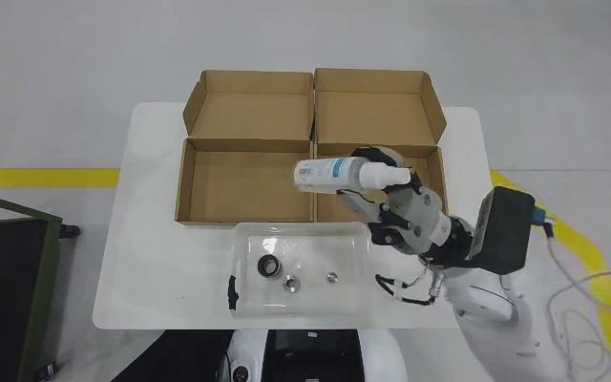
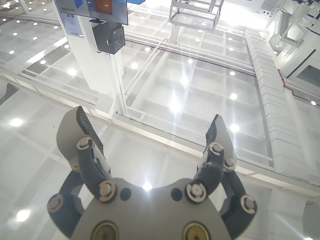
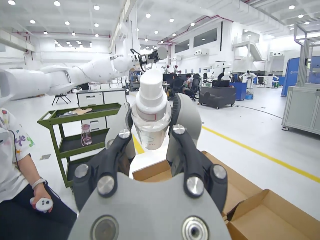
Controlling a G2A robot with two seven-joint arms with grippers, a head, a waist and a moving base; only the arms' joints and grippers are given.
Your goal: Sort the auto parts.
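Observation:
My right gripper (image 1: 368,178) is shut on a clear spray bottle (image 1: 334,173) with a white cap, held on its side above the seam between the two open cardboard boxes. In the right wrist view the fingers (image 3: 178,111) clamp the spray bottle (image 3: 151,96) just below its cap, gripper (image 3: 151,113) over a box corner. A clear tray (image 1: 315,250) at the table's front holds a dark ring bearing (image 1: 271,265) and two small metal parts (image 1: 290,281) (image 1: 331,277). My left gripper (image 2: 147,119) is open with nothing in it, pointing up at the ceiling.
The left cardboard box (image 1: 243,186) and the right cardboard box (image 1: 434,172) stand side by side behind the tray, lids folded back. A small black piece (image 1: 232,291) lies at the tray's left edge. The white table (image 1: 143,239) has bare room on its left.

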